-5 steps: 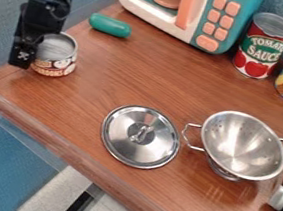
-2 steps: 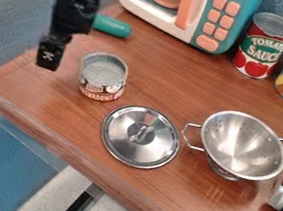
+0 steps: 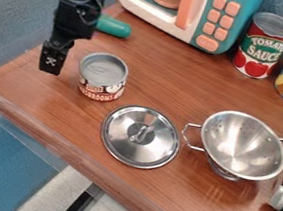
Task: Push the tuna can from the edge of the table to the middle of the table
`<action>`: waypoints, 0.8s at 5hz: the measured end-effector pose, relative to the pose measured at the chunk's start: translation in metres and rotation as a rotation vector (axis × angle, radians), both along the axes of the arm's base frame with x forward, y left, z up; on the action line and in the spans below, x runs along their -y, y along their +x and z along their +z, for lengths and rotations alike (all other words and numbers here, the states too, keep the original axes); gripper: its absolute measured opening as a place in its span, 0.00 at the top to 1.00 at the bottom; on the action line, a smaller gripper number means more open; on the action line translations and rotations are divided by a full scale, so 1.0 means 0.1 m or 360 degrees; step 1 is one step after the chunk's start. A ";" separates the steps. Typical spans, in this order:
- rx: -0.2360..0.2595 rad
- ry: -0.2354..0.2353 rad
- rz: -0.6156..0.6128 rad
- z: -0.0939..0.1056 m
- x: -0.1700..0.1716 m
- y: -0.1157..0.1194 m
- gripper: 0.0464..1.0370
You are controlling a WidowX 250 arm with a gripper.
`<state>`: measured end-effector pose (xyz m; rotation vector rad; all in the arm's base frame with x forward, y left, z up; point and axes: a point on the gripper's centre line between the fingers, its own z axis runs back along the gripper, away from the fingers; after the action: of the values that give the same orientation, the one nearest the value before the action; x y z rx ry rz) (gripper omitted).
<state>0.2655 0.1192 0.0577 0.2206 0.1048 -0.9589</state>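
Looked largely done, judging by the upright can (image 3: 103,77) inward of the table (image 3: 169,74) edge, near the lid (image 3: 122,127); perhaps needed slightly more pushing middlewards; couldn't tell claw (image 3: 51,63) state, apart or together.

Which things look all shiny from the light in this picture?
In the camera view, glare brightens the metal lid and the inside of the colander; pale streaks, probably reflections, show on the wooden table below the colander.

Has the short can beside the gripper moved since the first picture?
Yes. The can has shifted right in the view, away from the left wall and closer to the pot lid.
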 end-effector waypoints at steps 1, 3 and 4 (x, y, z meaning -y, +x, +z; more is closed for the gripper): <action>-0.0006 -0.0009 0.0040 -0.06 0.05 -0.04 0.04; -0.0010 -0.0107 0.0171 -0.12 0.41 -0.03 0.04; 0.0048 -0.0163 0.0290 -0.06 0.58 0.08 0.04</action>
<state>0.2732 0.0615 0.0517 0.1286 0.0469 -0.7772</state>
